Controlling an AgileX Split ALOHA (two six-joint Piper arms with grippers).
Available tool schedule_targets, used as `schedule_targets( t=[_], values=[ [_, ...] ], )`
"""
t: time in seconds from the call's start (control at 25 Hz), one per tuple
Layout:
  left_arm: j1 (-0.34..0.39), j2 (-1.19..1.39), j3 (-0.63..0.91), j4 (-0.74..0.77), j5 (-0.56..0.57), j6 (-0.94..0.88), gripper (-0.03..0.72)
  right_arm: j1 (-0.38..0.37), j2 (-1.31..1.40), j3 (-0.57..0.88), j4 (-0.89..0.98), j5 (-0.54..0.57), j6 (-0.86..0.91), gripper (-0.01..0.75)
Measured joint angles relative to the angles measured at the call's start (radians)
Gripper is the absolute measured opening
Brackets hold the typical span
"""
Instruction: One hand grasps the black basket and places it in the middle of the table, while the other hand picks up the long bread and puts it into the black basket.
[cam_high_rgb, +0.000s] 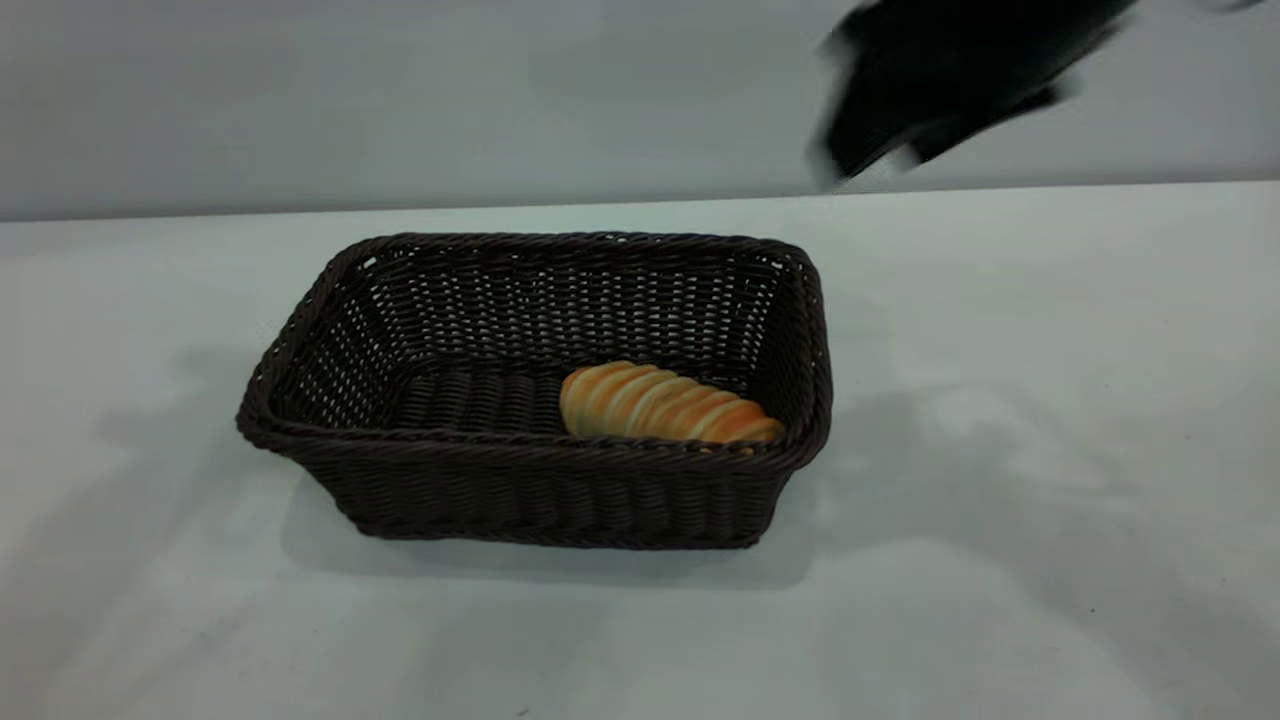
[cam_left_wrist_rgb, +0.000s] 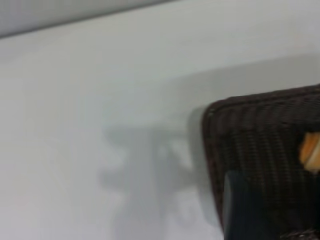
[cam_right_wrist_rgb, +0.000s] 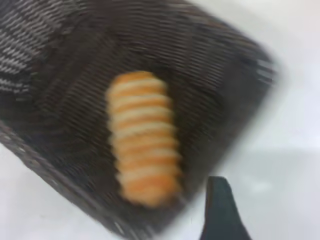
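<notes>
The basket (cam_high_rgb: 540, 480) is sitting on the counter (cam_high_rgb: 1050, 450) near its middle, upright, long side facing the exterior camera. The bread (cam_high_rgb: 665, 405) is lying flat on the basket floor, in the right half, close to the near wall and the right wall. In the right wrist view the bread (cam_right_wrist_rgb: 142, 165) is resting lengthwise inside the basket (cam_right_wrist_rgb: 60, 60), touching nothing but the weave.

The right gripper (cam_high_rgb: 940, 90) is showing as a dark blurred mass above the far counter edge, up and to the right of the basket, well apart from the bread and holding nothing. One of its fingers (cam_right_wrist_rgb: 220, 212) is showing in its wrist view, beside the basket rim; whether the pair is open or closed cannot be told.

The left gripper is outside the exterior view. One dark finger (cam_left_wrist_rgb: 245, 210) is showing in its wrist view, over the basket (cam_left_wrist_rgb: 265, 140) corner; its state cannot be told either.
</notes>
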Motion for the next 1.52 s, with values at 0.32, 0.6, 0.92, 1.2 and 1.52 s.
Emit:
schedule_targets(
  t=[0.32,0.6,0.92,1.2,1.52],
  values=[
    [0.000,-0.208,0.019,0.141,0.083,-0.021,0.395,-0.190,-0.302,0.000,-0.490,0.436,0.364,0.470],
    [0.000,-0.479,0.260,0.145,0.083,-0.034,0.395,-0.191,-0.634,0.015,-0.577,0.596,0.478,0.470],
    [0.000,-0.865,0.649,0.143,0.055,-0.089,0.395,-0.191,-0.952,0.096,-0.508,0.697,0.471,0.471],
    [0.000,-1.120,0.891,0.139,0.012,-0.134,0.395,-0.191,-1.188,0.256,-0.438,0.702,0.413,0.471],
    [0.000,-1.294,1.096,0.139,-0.052,-0.149,0.395,-0.191,-1.497,0.493,-0.444,0.628,0.404,0.471]
  ],
)
